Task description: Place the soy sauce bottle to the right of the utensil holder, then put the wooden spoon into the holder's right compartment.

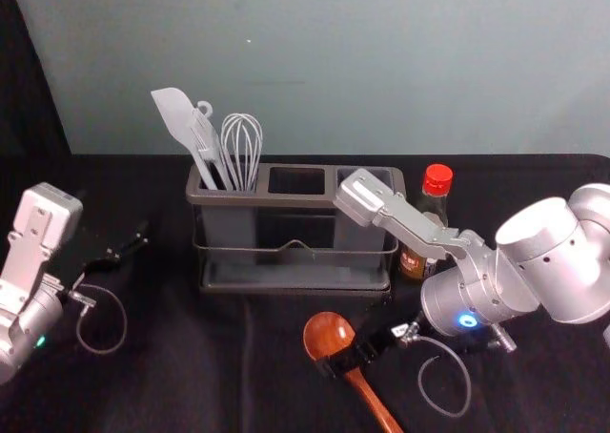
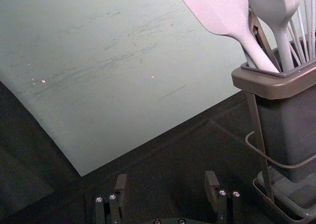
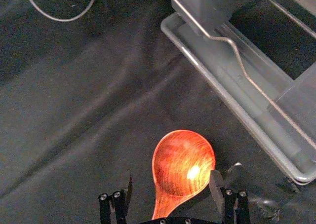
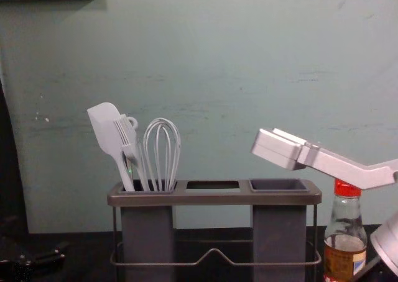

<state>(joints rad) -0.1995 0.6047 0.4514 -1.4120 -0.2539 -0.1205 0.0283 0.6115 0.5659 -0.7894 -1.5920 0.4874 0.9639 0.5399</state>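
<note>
Risked a poor grip first of all: had the right claw (image 3: 171,178) low at the spoon (image 1: 329,334), with fingers spread either side of the neck and one tip at the bowl's edge. Could not tell touching from hovering there. Might, in closing so near the bowl, have squeezed the smooth curve, swung the handle round or lost the spoon on the way up. Risked, with too low a lift, snagging the wire rail (image 4: 214,251) or the rim of the holder (image 1: 295,201); with poor aim, hitting the middle slot (image 4: 213,185) instead of the right compartment (image 4: 278,226).

Saw the spoon lying in front of the holder, with its handle running toward the front right corner of the worktop (image 1: 172,357). Found the bottle (image 4: 344,241) upright, just beside the holder's right end, with the right arm (image 1: 477,295) crossing close by. Risked toppling it with a careless swing of that arm or a snag of the loose cable (image 1: 467,385). Saw the spatula (image 1: 176,118), brush (image 4: 127,139) and whisk (image 1: 242,152) crowded into the left compartment (image 4: 146,232). Had the left claw (image 2: 166,176) idle toward the left edge, fingers parted.
</note>
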